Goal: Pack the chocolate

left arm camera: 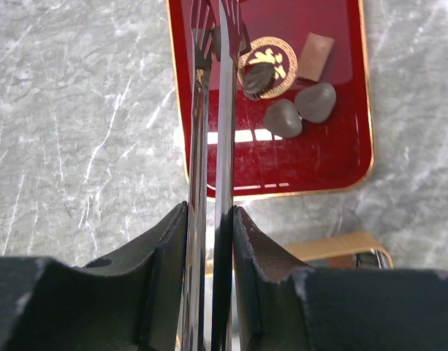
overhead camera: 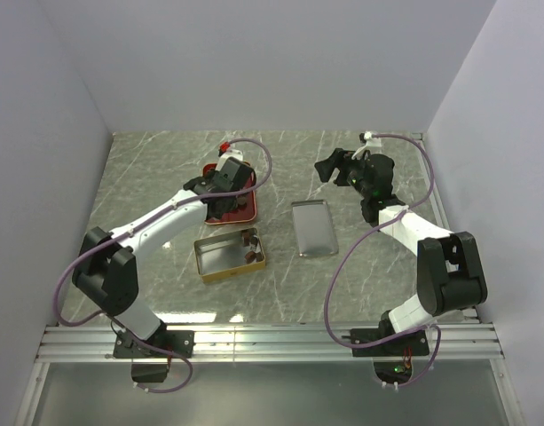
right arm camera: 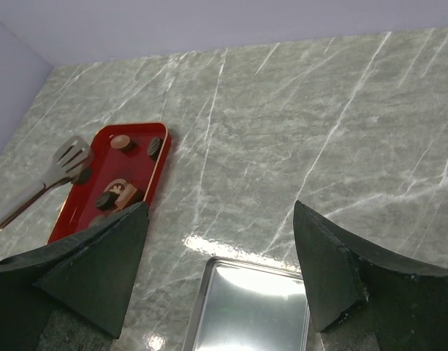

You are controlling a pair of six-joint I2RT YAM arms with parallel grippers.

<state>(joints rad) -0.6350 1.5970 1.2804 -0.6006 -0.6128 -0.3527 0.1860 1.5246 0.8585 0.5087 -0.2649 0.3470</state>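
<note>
Several dark brown chocolate pieces (left arm camera: 282, 118) lie on the red tray (left arm camera: 297, 161), one of them (left arm camera: 259, 79) on its gold emblem. My left gripper (left arm camera: 210, 212) is shut on a pair of metal tongs (left arm camera: 224, 131), whose slotted tips (right arm camera: 70, 156) reach over the tray's left part. A dark piece (right arm camera: 83, 175) sits right at those tips; whether it is pinched I cannot tell. The gold tin (overhead camera: 229, 257) in front of the tray holds a few pieces (overhead camera: 251, 244). My right gripper (overhead camera: 329, 169) hangs open and empty above the table.
The silver lid (overhead camera: 312, 228) lies flat to the right of the tin, just below the right gripper (right arm camera: 220, 212) in its wrist view. White walls close in the grey marble table (overhead camera: 387, 266) on three sides.
</note>
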